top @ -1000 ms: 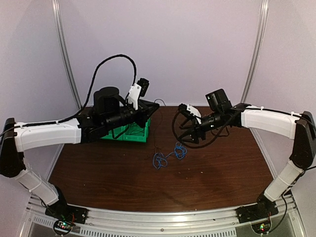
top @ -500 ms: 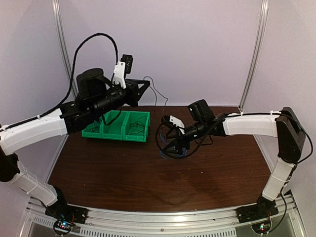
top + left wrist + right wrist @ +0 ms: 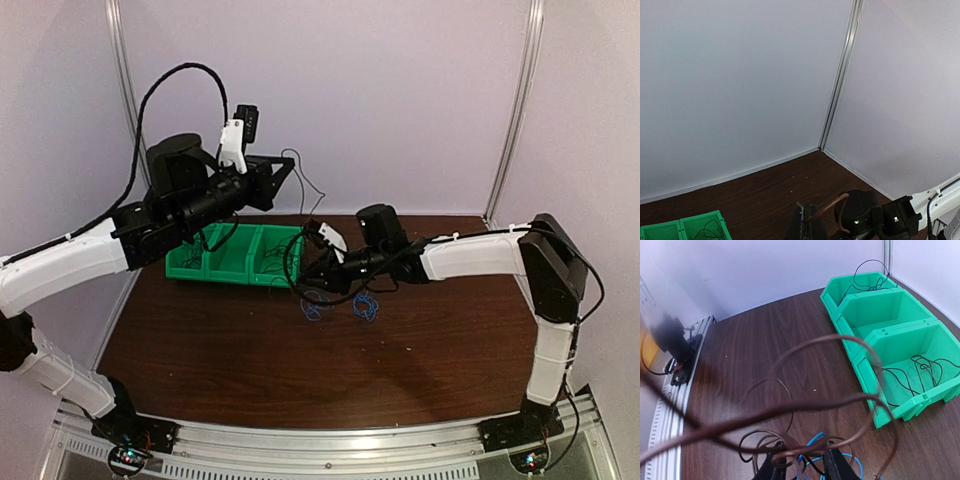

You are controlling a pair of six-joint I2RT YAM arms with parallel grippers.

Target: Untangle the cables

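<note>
Left arm has swung up and back over the last second. The left gripper (image 3: 283, 172) now hangs high above the green bin (image 3: 225, 276). Its fingers are pressed together, apparently pinching a thin dark cable (image 3: 312, 185) that trails down toward the right gripper and the tangle.

Right arm has swept leftward and low across the table (image 3: 250, 350). The right gripper (image 3: 305, 283) now sits just beside the bin's near corner. In its wrist view the jaws stand apart, straddling the blue cable (image 3: 812, 440), with brown loops (image 3: 790, 412) strung around them.

The blue cable lies bunched on the table, roughly where it was.

Judgement: the arms are drawing apart, so the dark strand is likely being pulled out of the bundle. The blue cable is not yet gripped and the tangle is unresolved.
</note>
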